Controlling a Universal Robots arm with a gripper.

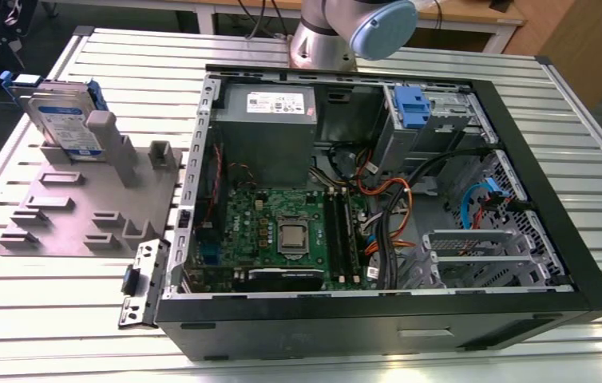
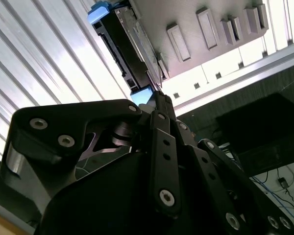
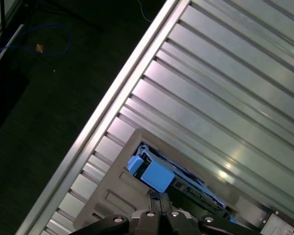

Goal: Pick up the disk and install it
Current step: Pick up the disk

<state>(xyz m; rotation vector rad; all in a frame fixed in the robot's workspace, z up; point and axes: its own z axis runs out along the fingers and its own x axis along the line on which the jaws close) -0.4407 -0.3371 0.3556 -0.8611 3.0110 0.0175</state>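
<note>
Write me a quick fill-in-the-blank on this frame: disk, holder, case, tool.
1. The disk stands ___ in the grey holder, on the exterior view's left.
2. Its side rails are ___ plastic.
3. The holder rests on the slatted metal ___, beside the open computer case.
4. In both wrist views the tool points toward the disk but holds ___.

Missing words: upright; blue; table; nothing.
</note>
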